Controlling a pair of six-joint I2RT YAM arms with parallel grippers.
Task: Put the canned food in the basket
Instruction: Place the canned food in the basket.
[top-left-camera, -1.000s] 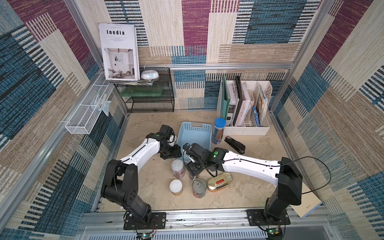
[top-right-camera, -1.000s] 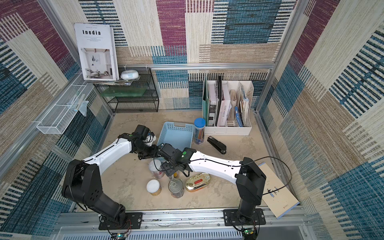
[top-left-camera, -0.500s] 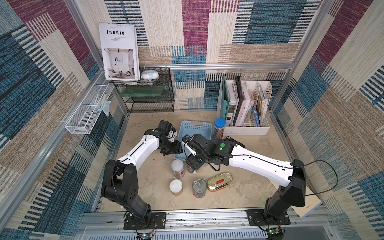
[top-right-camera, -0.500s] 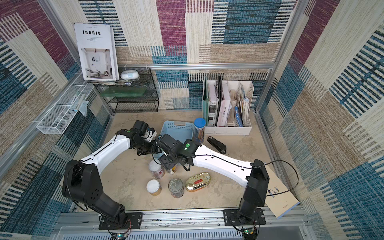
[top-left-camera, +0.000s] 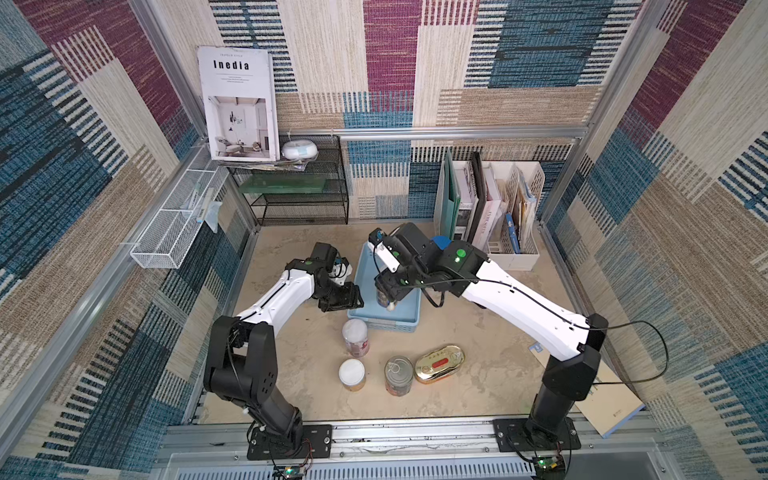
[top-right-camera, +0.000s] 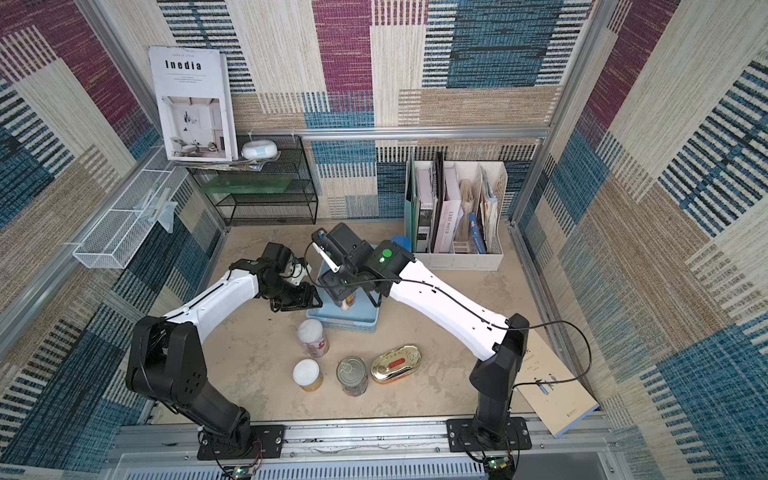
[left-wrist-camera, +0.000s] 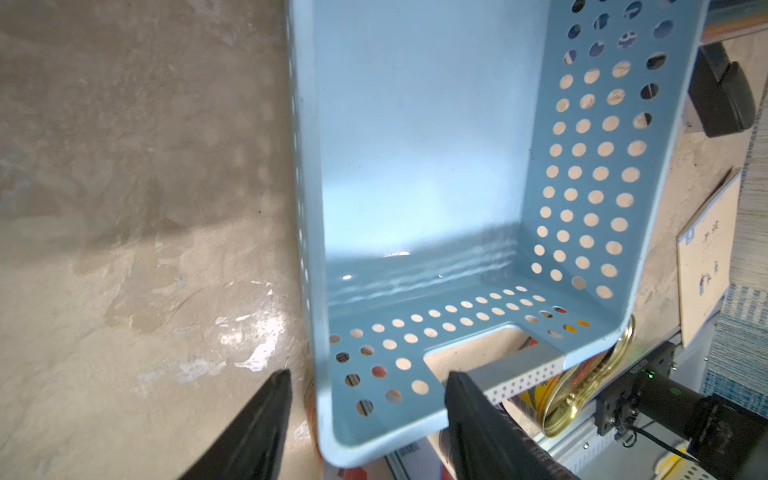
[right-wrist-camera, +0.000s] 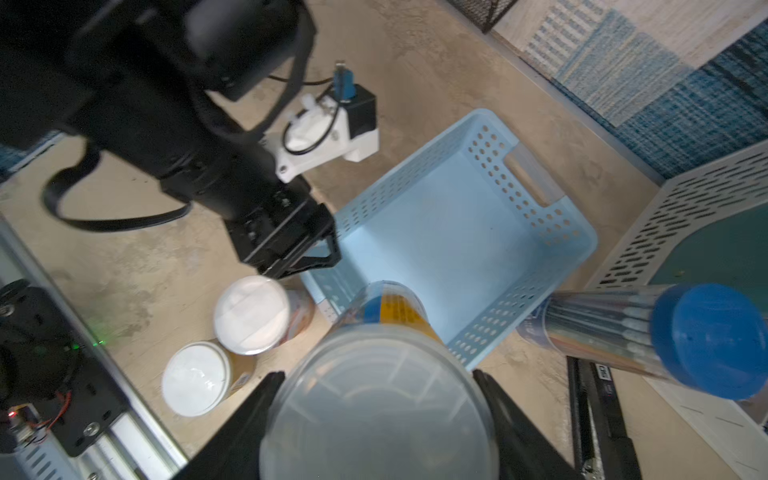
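Observation:
The light blue basket (top-left-camera: 384, 322) (top-right-camera: 343, 326) sits mid-floor. My right gripper (top-left-camera: 388, 297) (right-wrist-camera: 377, 374) is shut on the orange-yellow can (right-wrist-camera: 378, 411) (top-right-camera: 350, 298), holding it upright by its clear lid over the basket's near end. My left gripper (top-left-camera: 343, 299) (left-wrist-camera: 368, 376) stands open astride the basket's near left corner, with one finger outside the wall (left-wrist-camera: 590, 174) and one at the handle slot. In front of the basket stand the pink can (top-left-camera: 355, 337), the short yellow can (top-left-camera: 352, 374) and the silver tin (top-left-camera: 399, 375). The oval gold tin (top-left-camera: 439, 363) lies flat beside them.
A clear pencil cylinder with a blue lid (right-wrist-camera: 665, 336) stands by the basket's far right corner, with a black stapler (right-wrist-camera: 598, 415) beside it. A white file organiser (top-left-camera: 494, 216) and a black mesh shelf (top-left-camera: 299, 195) line the back. A book (top-left-camera: 611, 407) lies front right.
My right gripper has lifted the orange-yellow can from beside the other cans and carried it back over the basket. The left gripper has stayed near the basket's corner.

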